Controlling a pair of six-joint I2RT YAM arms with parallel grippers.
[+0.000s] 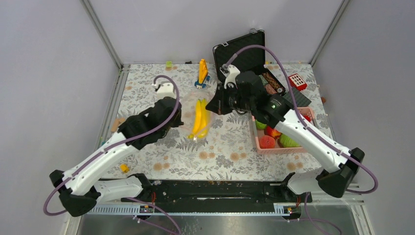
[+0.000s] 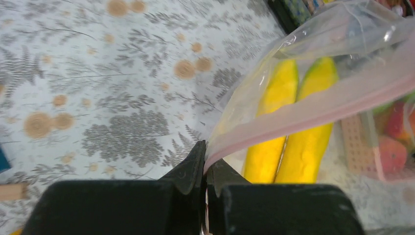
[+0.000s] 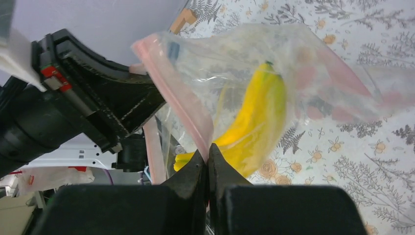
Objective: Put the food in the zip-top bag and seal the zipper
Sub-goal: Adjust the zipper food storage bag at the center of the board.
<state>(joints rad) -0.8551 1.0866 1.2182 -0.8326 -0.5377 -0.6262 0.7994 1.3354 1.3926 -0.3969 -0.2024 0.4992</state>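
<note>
Pinching the zipper (image 2: pixel 313 111) at 2 spots, left fingers (image 2: pixel 188 169) and right fingers (image 3: pixel 188 174), both closed on it, hold the bag (image 3: pixel 303 63) over the desk (image 2: pixel 98 73) with 2 bananas (image 2: pixel 313 147) inside, so a taut, level strip should help it press shut cleanly.

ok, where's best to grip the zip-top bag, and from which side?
The pink zipper strip at its mouth, jaws across the band from the mouth side. It is flat and likely firmer; the rest of the zip-top bag is slack film around the bananas.
</note>
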